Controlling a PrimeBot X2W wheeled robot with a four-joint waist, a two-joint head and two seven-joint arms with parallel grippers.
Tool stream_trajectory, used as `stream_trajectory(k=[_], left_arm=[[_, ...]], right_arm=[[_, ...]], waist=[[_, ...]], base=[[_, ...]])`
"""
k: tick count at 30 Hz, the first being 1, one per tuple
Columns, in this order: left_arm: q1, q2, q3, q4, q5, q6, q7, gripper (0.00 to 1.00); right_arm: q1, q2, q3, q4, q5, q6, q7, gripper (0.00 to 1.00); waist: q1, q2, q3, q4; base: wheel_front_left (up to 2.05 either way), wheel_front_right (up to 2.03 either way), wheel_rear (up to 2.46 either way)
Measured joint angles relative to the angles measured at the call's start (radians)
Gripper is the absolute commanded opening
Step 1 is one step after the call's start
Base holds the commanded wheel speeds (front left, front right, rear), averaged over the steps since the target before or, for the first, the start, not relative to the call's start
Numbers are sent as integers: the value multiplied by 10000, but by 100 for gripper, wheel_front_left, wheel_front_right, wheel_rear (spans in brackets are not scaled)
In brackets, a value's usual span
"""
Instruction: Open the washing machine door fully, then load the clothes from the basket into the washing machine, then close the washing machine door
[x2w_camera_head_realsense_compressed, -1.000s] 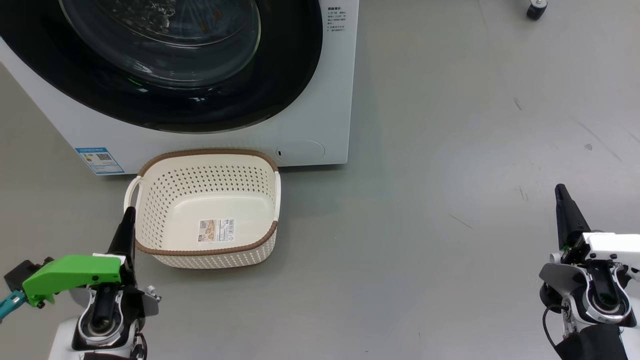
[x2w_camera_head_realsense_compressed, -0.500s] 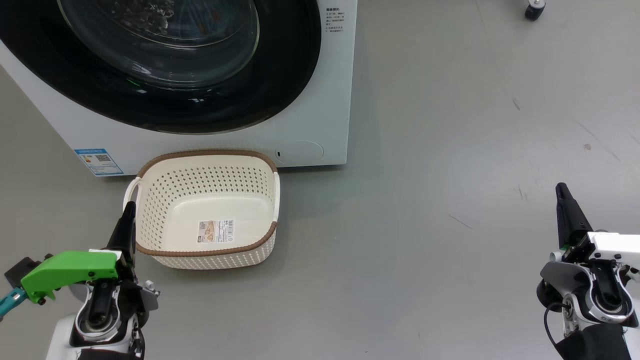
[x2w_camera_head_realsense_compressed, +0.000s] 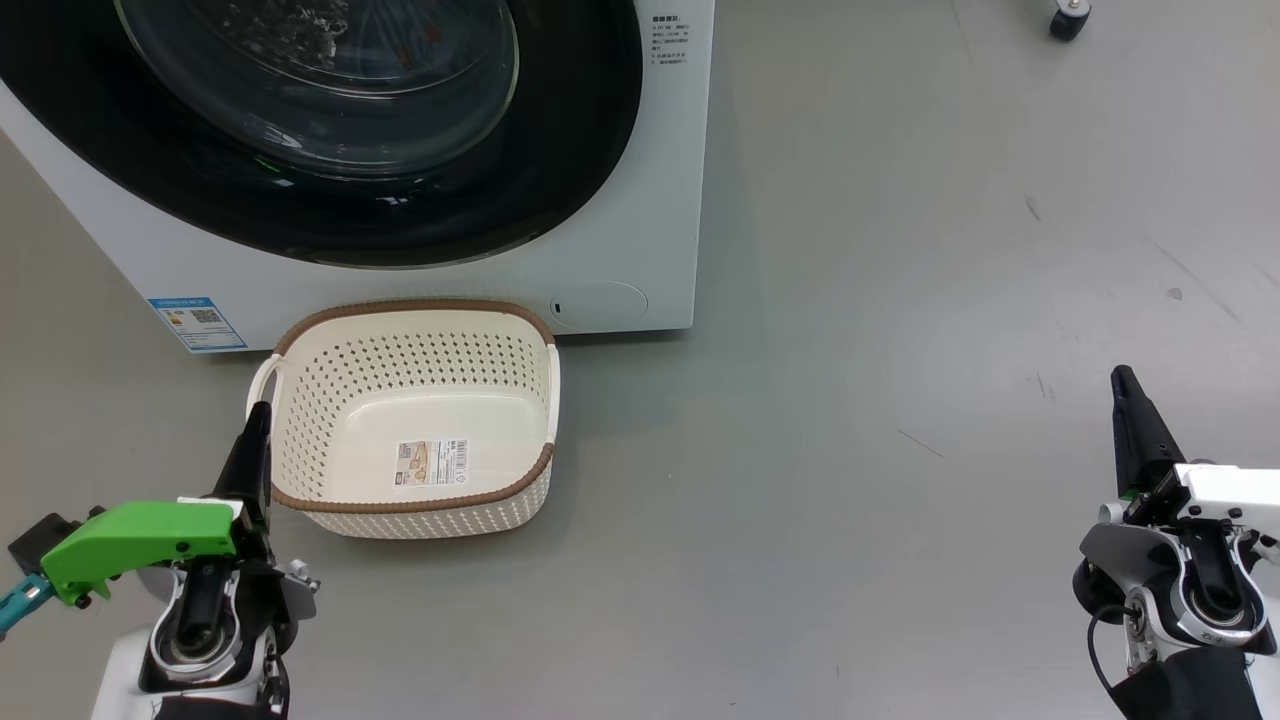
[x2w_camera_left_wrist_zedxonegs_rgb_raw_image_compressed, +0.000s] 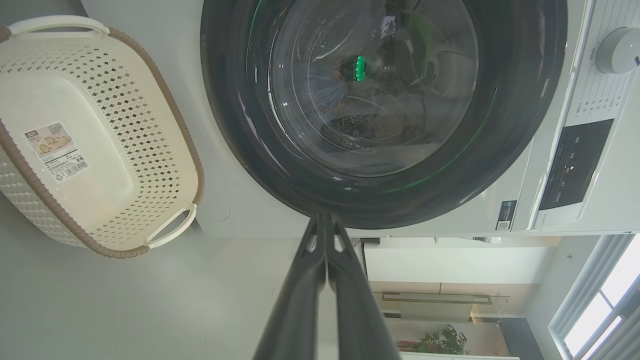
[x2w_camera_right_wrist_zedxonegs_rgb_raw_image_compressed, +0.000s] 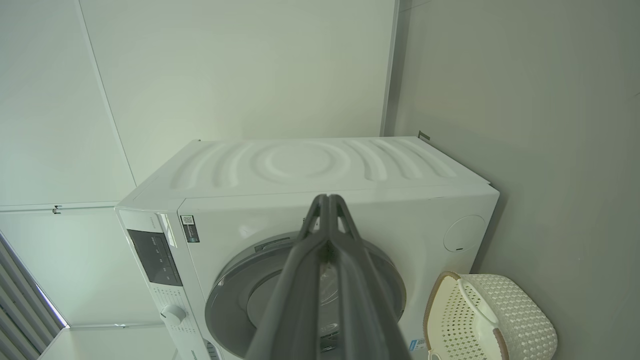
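Now: door flush on washer, clothes dim thru it. Basket empty on floor by washer's front edge. L gripper, R gripper pinched tight, nothing held. Looks done; next, confirm door seated.

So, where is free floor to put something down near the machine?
The widest bare floor lies right of the basket and the washing machine, up to the right gripper. A narrower strip runs before the basket. It is crowded at the basket's left handle, where the left gripper sits close.
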Motion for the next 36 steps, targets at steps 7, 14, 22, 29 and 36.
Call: stream_trajectory(k=[7,14,22,29,36], left_arm=[[-2,0,2,0,0,0,0,0],[-4,0,4,0,0,0,0,0],[-5,0,6,0,0,0,0,0],[-5,0,8,0,0,0,0,0],[-6,0,10,0,0,0,2,0]], right_arm=[[0,4,0,0,0,0,0,0],[-1,4,0,-2,0,50,0,0],[-1,6,0,-2,0,50,0,0],[-1,6,0,-2,0,52,0,0],[-1,6,0,-2,0,52,0,0]], waist=[[0,0,0,0],[0,0,0,0],[0,0,0,1],[0,0,0,0],[0,0,0,0]], base=[[0,0,0],[0,0,0],[0,0,0],[0,0,0],[0,0,0]])
